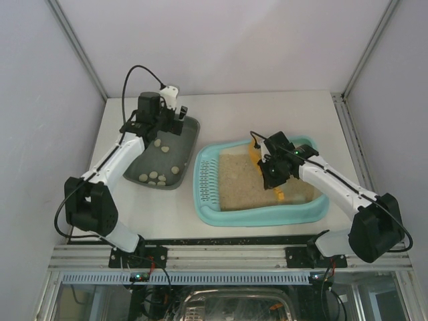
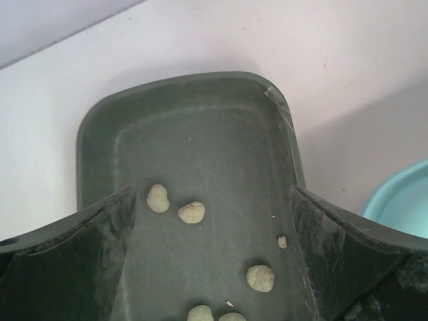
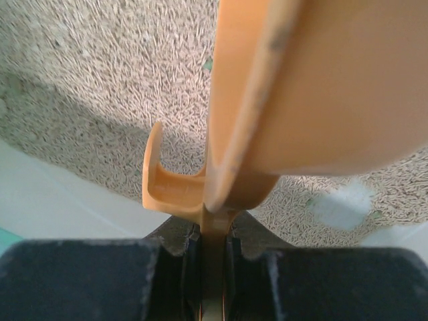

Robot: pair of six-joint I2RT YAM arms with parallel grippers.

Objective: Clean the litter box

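1. Two pincers: the right pincer (image 3: 212,247) is clamped tight on the handle of an orange plastic scoop (image 3: 321,87); the left pincer (image 2: 214,257) gapes wide, holding nothing.
2. Beneath the right pincer lies the light-turquoise rectangular plastic litter box (image 1: 221,215) with beige litter (image 1: 237,184).
3. Below the left pincer, a dark grey-green plastic tray (image 2: 200,134) holds pale lumps (image 2: 192,212).
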